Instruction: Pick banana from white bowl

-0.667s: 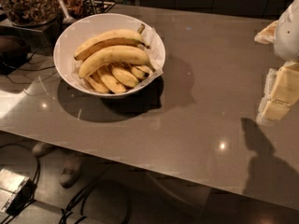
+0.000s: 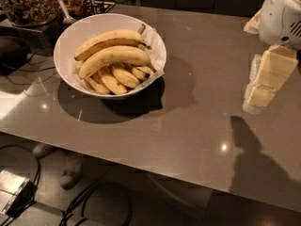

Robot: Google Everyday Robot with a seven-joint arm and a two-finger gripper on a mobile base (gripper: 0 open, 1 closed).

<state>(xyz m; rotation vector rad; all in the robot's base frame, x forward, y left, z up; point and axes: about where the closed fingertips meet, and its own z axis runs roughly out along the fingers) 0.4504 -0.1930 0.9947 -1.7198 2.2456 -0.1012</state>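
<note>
The white bowl (image 2: 70, 36) with a crumpled paper liner sits on the table at the upper left. The banana (image 2: 115, 56), large, thick and evenly yellow, lies across the middle of the bowl. A similar long banana with a dark stem (image 2: 107, 38) lies just behind it, and several short bananas (image 2: 117, 76) lie under and in front of it. My gripper (image 2: 259, 92) hangs at the right edge of the view, pointing down above the table, well to the right of the bowl and holding nothing.
The grey-brown table (image 2: 188, 126) runs across the view, with its front edge low in the picture. A glass jar of dark stuff (image 2: 26, 4) and utensils (image 2: 63, 11) stand at the back left. Cables (image 2: 94, 206) and a small box (image 2: 11, 187) lie on the floor below.
My gripper has shifted a little to the left, toward the bowl, and more of the arm shows at the top right. The bowl and bananas have not moved.
</note>
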